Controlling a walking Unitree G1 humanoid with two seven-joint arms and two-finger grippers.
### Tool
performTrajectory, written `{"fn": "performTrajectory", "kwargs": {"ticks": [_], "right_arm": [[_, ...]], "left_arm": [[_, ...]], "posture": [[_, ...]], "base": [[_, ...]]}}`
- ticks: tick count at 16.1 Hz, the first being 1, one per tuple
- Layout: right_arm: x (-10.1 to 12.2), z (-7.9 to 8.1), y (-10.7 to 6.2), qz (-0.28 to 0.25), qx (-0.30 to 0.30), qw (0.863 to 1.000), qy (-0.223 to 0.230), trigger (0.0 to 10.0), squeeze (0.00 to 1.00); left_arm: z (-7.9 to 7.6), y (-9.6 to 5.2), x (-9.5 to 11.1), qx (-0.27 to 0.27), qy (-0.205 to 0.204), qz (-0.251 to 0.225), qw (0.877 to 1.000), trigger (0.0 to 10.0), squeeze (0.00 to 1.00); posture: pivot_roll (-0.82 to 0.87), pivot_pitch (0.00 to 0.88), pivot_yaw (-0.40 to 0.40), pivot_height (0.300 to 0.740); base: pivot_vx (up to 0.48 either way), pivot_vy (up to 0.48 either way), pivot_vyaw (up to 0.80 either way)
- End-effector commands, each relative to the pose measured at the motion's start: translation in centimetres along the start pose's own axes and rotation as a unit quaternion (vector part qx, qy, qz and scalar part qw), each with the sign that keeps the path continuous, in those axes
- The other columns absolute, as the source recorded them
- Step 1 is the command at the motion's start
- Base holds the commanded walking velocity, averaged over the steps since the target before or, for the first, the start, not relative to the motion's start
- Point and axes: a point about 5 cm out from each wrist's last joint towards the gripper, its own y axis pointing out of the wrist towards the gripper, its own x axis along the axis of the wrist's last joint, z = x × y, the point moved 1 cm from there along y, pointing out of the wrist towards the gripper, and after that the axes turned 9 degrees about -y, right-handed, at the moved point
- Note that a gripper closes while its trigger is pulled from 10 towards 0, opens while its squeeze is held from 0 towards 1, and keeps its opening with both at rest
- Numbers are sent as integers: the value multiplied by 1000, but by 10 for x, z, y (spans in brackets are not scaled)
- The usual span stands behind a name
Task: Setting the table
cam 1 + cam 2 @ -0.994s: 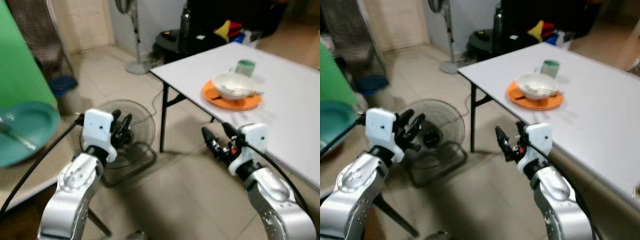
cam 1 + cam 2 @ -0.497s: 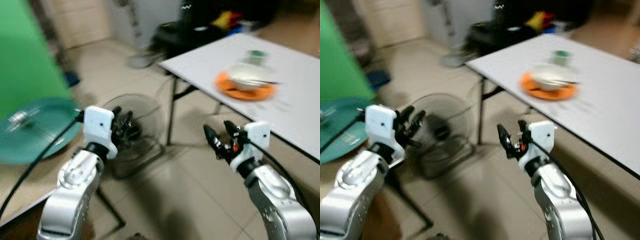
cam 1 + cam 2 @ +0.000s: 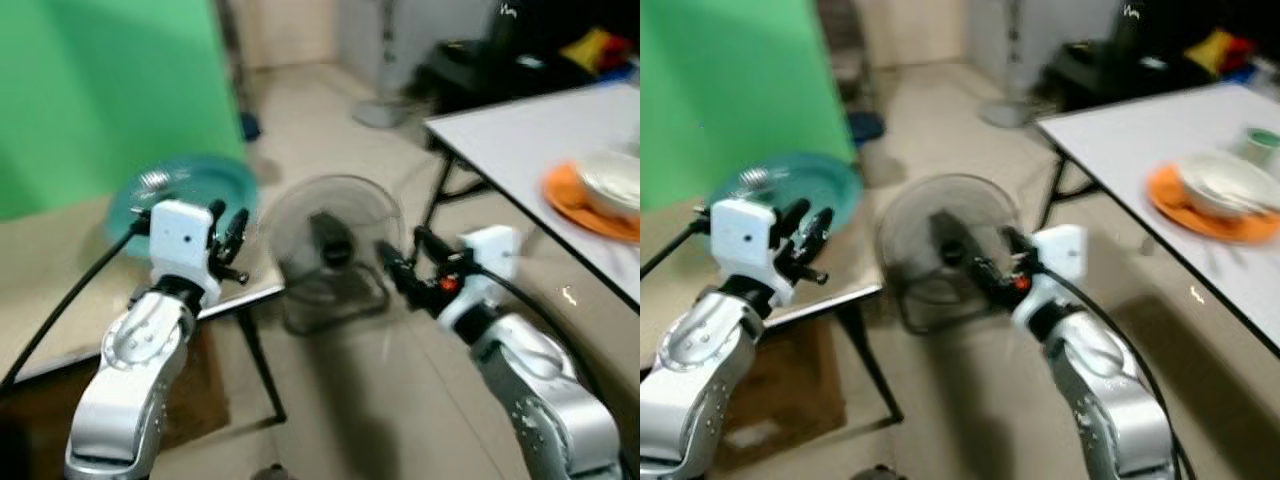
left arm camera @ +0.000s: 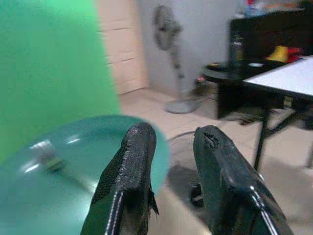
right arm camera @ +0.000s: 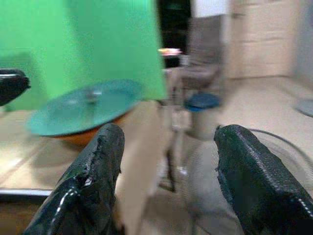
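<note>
Tiled floor [image 3: 330, 400], one floor fan [image 3: 330, 235]. White bench [image 3: 1140, 120] edge: one orange plate [image 3: 1215, 205], one white bowl [image 3: 1225, 180]. Left gripper [image 4: 173, 147], right gripper [image 5: 168, 156] both released, empty.

Non-task items I can see
Floor fan [image 3: 330, 240] standing on the tiled floor [image 3: 400, 400]; green backdrop [image 3: 100, 90]; pedestal fan [image 4: 166, 29] by the far wall; blue bucket [image 5: 203, 102] beside a grey chair [image 5: 203, 49].

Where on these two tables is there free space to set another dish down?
The white table is bare from its near corner up to the orange plate holding a white bowl. The low beige table is bare in front of the teal plate.
</note>
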Motion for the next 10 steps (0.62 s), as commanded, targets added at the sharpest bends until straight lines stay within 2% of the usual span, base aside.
{"fn": "performTrajectory", "kwargs": {"ticks": [1, 7, 10], "right_arm": [[2, -1, 0, 2, 8, 1000, -3, 10000, 0], [6, -2, 7, 1, 15, 1000, -12, 10000, 0], [6, -4, 9, 5, 17, 1000, -18, 10000, 0]], "left_arm": [[-3, -1, 5, -5, 2, -12, 1000, 10000, 0], [-2, -2, 8, -4, 1, -17, 1000, 10000, 0], [-1, -5, 8, 0, 0, -18, 1000, 10000, 0]], "posture": [[110, 0, 38, 740], [123, 0, 25, 740], [136, 0, 14, 740]], "base": [[247, 0, 800], [301, 0, 771], [370, 0, 0]]}}
